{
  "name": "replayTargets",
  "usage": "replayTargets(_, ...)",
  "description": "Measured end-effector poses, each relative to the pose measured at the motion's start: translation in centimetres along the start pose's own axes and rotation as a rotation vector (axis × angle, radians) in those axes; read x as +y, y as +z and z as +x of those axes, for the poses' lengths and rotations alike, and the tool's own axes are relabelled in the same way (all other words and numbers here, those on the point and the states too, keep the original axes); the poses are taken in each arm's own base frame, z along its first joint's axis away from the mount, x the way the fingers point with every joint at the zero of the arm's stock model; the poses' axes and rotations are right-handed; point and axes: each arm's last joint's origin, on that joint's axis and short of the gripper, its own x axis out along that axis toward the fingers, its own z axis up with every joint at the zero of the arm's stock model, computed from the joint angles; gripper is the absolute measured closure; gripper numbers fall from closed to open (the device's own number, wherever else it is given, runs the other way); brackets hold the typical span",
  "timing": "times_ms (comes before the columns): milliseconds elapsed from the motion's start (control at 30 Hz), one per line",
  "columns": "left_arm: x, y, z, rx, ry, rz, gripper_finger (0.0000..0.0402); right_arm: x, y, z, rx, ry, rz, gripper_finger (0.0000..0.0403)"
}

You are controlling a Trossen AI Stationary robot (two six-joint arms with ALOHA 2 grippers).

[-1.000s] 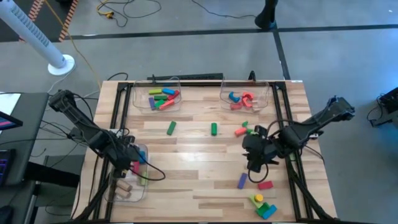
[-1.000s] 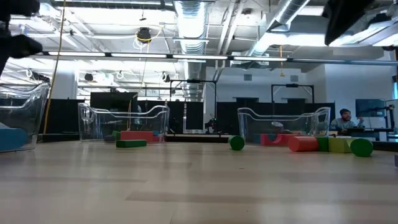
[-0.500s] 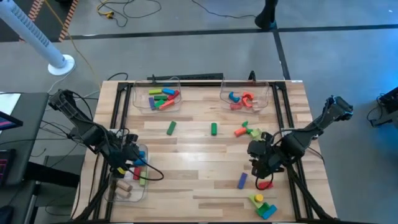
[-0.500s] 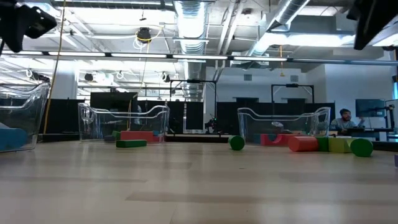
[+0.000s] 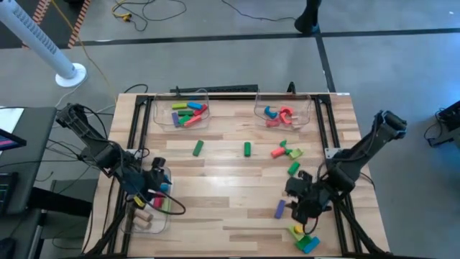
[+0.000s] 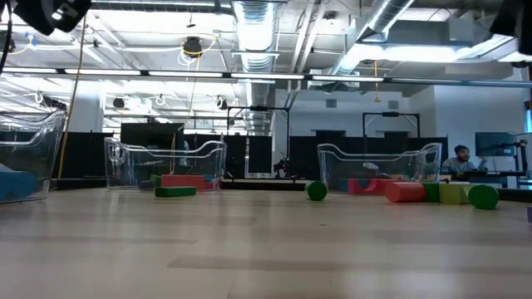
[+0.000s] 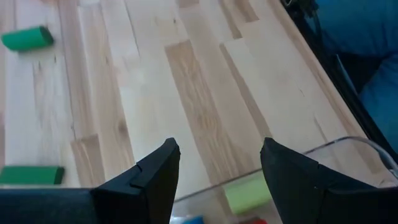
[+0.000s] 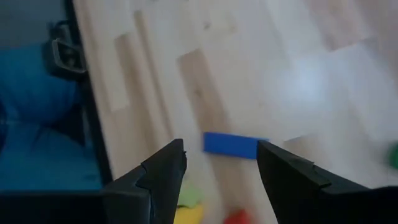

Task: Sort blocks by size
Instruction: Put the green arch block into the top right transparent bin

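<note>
Right end effector (image 5: pixel 305 210): open and empty, above the red block (image 8: pixel 238 217) near the tabletop's (image 5: pixel 230 187) front right.
Left end effector (image 5: pixel 154 188): open, empty, over the near-left bin (image 5: pixel 167 216).
Blocks: some loose, others binned.
Advice: centre fingers either side of one block before closing.

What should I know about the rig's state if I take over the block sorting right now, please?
Left end effector: open, empty, over the near-left bin, which holds some blocks.
Right end effector: open, empty, above the blue bar near the table's front-right.
Done: far-left bin and far-right bin hold blocks.
Left: two green blocks mid-table, a cluster on the right, the purple block and the front-right pile.
</note>
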Motion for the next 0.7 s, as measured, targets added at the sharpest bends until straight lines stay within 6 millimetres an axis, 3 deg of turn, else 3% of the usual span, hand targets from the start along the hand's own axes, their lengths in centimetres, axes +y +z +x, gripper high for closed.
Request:
replayTargets(367,0.4,0.8,0.1,-0.061,0.015,0.046,0.0186,3.3,-2.7,4.3,0.216,0.1,0.05,0.0173)
replayTargets(700,0.8,2.0,0.2,-0.169,0.027,0.101,0.0186,5.6,-4.8,4.4,0.272,0.218,0.128,0.0191)
